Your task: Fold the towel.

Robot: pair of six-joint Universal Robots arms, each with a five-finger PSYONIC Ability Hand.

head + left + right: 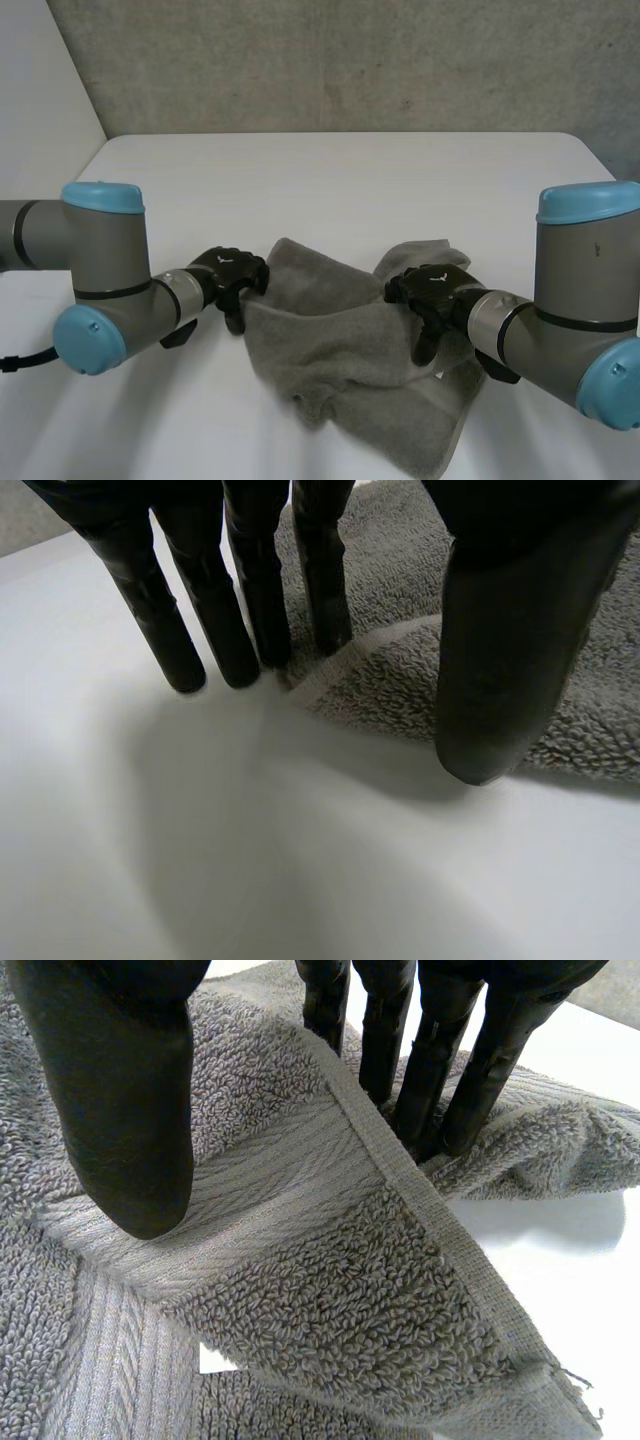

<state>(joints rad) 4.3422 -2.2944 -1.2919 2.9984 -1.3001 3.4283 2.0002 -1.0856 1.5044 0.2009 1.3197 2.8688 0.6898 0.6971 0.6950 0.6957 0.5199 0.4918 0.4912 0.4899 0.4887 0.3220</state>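
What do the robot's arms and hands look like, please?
The left arm and right arm are thick grey cylindrical joints ringed by thin dark bands, each closed by a rounded light-blue cap. A silver wrist collar leads to the black left hand and the black right hand, each with a small pale mark on its back.

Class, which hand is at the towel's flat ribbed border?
The right hand: the ribbed band and hem of the towel run under it. The left hand meets only fluffy pile at the towel's edge, beside bare table.
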